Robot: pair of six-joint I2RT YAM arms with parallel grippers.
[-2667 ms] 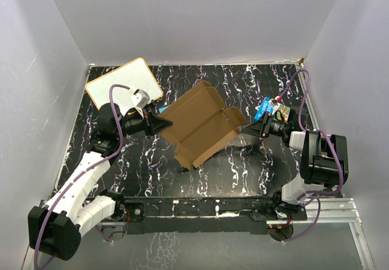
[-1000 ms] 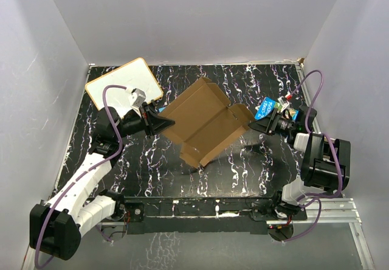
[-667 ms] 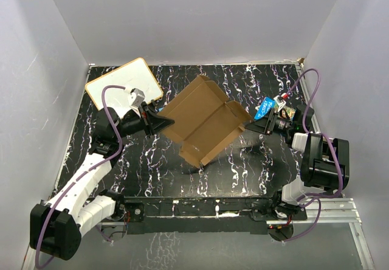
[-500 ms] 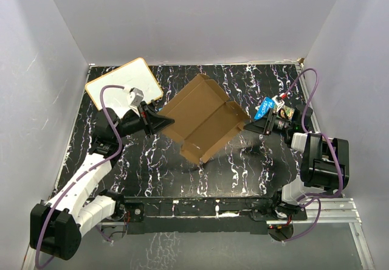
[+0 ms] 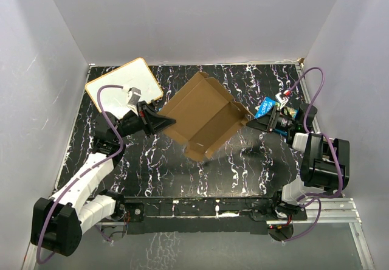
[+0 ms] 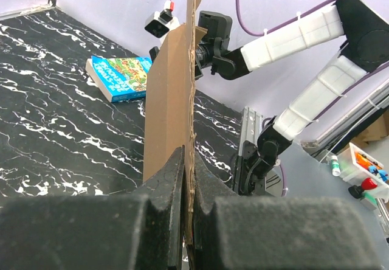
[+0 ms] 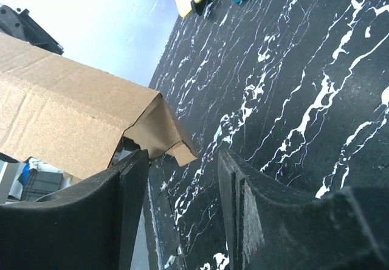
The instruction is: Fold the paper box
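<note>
Above the middle of the black marbled counter (image 5: 243,166), the paper box (image 5: 203,115) is held up at a tilt, with one corner pointing down toward the near side. Its left edge is clamped between the closed fingers of the left hand (image 5: 170,123). The right hand (image 5: 250,123) is set partly spread at the box's right corner, which is seen just ahead of the gap; contact cannot be told. A blue printed box (image 5: 265,108) lies beside that hand, and a white orange-rimmed board (image 5: 123,83) lies at the far left.
</note>
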